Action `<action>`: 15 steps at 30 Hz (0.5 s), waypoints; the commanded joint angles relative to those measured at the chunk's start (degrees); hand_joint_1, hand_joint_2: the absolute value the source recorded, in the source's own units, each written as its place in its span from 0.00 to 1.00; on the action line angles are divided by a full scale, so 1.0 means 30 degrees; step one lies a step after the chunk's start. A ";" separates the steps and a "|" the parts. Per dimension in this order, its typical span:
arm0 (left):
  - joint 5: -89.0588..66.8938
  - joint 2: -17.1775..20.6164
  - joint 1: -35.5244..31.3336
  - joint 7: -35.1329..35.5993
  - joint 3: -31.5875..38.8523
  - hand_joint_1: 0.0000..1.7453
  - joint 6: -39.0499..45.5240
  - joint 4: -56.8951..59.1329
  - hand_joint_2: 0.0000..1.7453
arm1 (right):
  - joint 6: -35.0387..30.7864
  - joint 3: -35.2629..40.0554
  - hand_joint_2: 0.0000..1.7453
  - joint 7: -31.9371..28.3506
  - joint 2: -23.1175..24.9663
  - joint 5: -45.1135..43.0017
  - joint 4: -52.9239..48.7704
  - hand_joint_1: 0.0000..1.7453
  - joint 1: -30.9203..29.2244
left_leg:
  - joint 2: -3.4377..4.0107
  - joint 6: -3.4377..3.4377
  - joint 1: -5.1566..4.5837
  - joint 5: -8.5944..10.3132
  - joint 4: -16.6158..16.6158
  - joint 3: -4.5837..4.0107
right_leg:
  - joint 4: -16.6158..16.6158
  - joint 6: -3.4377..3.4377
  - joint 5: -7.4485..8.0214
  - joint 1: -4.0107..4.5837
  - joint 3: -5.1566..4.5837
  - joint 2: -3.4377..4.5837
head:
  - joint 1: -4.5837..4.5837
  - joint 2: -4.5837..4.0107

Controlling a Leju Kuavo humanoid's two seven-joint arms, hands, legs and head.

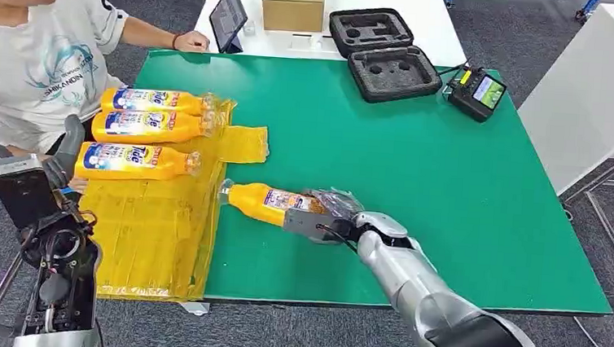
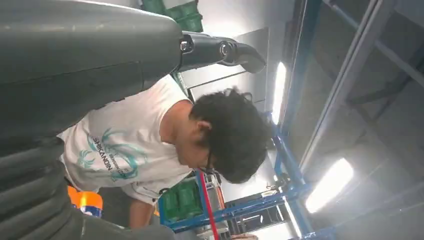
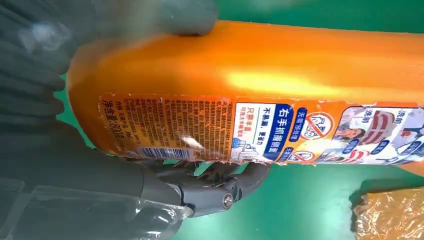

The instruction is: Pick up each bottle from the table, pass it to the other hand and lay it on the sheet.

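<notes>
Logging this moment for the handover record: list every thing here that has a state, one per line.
Orange detergent bottle in the right hand: lying on its side, gripped at the base.
Three orange detergent bottles: lying side by side on the sheet.
Yellow plastic sheet: spread flat, crinkled.
Right hand: grips the bottle.
Left hand: raised, holds nothing.
Black foam-lined case: open.
Tablet: propped upright.
Brown cardboard box: closed.

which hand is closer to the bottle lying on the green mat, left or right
Right. The right hand grips the bottle at its base. The left hand hangs off the table's near-left corner, across the yellow sheet from it.
</notes>
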 commanded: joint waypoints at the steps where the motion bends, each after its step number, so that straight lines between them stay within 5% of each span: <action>1: 0.1091 0.0566 -0.0344 0.0080 -0.0317 0.00 0.0015 0.1685 1.00 | -0.0904 -0.0125 1.00 -0.0721 0.0119 -0.0663 0.1012 1.00 0.0058 | -0.0028 -0.0015 0.0011 -0.0009 -0.0019 0.0049 | -0.0021 -0.0011 -0.0015 0.0009 0.0056 -0.0014 | -0.0007 0.0000; 4: 0.7414 0.1513 0.0671 0.0080 -0.1263 0.00 -0.1940 0.3855 1.00 | -0.3160 -0.3762 1.00 -0.6226 0.1063 -0.5688 -0.1683 1.00 0.1427 | -0.0040 -0.0024 0.0000 -0.0017 -0.0056 0.0118 | -0.0038 -0.0018 -0.0033 -0.0003 0.0116 -0.0017 | -0.0007 0.0000; 6: 0.9600 0.1461 0.0792 0.0080 -0.0072 0.00 -0.4578 0.5574 1.00 | -0.3314 -0.4051 1.00 -0.7345 0.1327 -0.7877 -0.4795 1.00 0.2964 | -0.0008 -0.0033 -0.0004 -0.0026 -0.0090 0.0169 | -0.0063 -0.0026 -0.0034 -0.0007 0.0152 0.0019 | 0.0000 0.0000; 11: 1.3296 0.1748 0.1037 0.0220 0.0784 0.00 -0.8154 0.7183 1.00 | -0.5220 -0.1974 1.00 -0.7345 0.1014 -1.1971 -1.3041 1.00 0.6536 | -0.0042 -0.0021 0.0011 -0.0020 -0.0050 0.0055 | -0.0032 -0.0022 -0.0043 0.0000 0.0068 -0.0027 | -0.0007 0.0000; 15: 1.4412 0.1523 0.1836 0.0476 0.0501 0.00 -0.8768 0.6653 1.00 | -0.7498 -0.1100 1.00 -0.7345 0.0774 -1.2765 -1.4496 1.00 0.7158 | -0.0033 -0.0021 0.0013 -0.0050 -0.0023 0.0021 | -0.0013 -0.0017 -0.0058 0.0010 0.0046 0.0008 | -0.0007 0.0000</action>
